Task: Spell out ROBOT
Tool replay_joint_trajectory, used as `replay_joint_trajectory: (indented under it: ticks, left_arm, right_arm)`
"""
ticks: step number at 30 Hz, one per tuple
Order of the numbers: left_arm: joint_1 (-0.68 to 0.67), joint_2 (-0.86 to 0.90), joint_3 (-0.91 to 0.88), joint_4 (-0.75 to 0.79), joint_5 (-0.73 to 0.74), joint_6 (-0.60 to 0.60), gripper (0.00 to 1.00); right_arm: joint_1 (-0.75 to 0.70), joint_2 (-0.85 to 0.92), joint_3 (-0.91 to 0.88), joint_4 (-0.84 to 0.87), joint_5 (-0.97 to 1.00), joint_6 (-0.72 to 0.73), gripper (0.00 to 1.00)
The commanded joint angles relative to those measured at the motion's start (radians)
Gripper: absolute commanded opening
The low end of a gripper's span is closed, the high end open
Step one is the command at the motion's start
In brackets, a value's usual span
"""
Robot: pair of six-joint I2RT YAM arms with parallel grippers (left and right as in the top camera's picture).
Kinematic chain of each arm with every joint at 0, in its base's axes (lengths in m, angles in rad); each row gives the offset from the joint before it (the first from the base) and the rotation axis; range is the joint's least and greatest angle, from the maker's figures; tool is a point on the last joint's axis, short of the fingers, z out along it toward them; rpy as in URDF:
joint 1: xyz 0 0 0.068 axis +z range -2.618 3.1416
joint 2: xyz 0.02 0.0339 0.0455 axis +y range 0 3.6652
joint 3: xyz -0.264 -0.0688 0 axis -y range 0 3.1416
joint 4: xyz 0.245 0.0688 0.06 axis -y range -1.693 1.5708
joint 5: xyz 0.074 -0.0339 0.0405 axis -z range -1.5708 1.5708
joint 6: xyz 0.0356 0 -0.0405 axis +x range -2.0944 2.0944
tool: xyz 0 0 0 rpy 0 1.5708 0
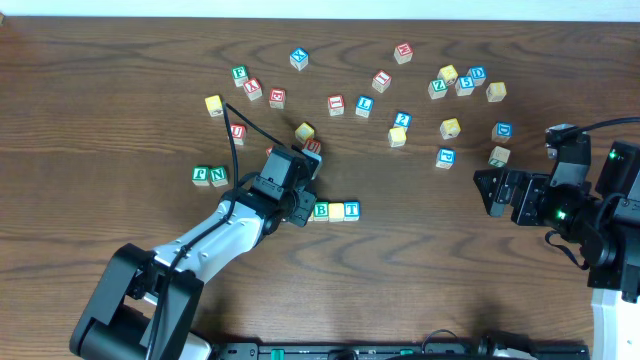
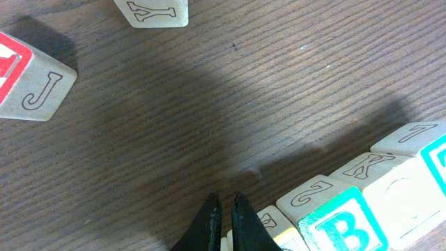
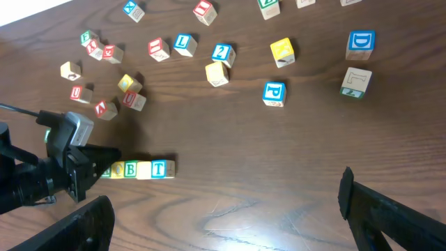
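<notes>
A row of wooden cubes lies mid-table: a green B, a yellow-faced cube and a blue T. In the right wrist view the row reads further left: another yellow-faced cube and a green-edged one half hidden by the left arm. My left gripper is shut, holds nothing, and covers the row's left end. In its wrist view the closed tips stand just over the yellow-faced cube left of the B. My right gripper hangs open and apart over bare table at the right.
Several loose cubes are scattered across the far half of the table. A yellow cube and a red-lettered one sit just behind the left gripper. Green F and N cubes lie to its left. A red J cube lies nearby.
</notes>
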Motion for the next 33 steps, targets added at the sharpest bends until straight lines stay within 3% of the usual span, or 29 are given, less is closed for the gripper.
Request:
replay_joint_trajectory:
  ticks: [1,33]
  left_arm:
    - [-0.002,0.005,0.026,-0.003,-0.01,-0.011,0.07]
    - [-0.002,0.009,0.026,-0.022,-0.009,-0.012,0.07]
  right_arm:
    - [-0.006,-0.004,0.006,0.0,0.001,-0.018,0.99]
    - [-0.006,-0.004,0.006,0.0,0.001,-0.018,0.99]
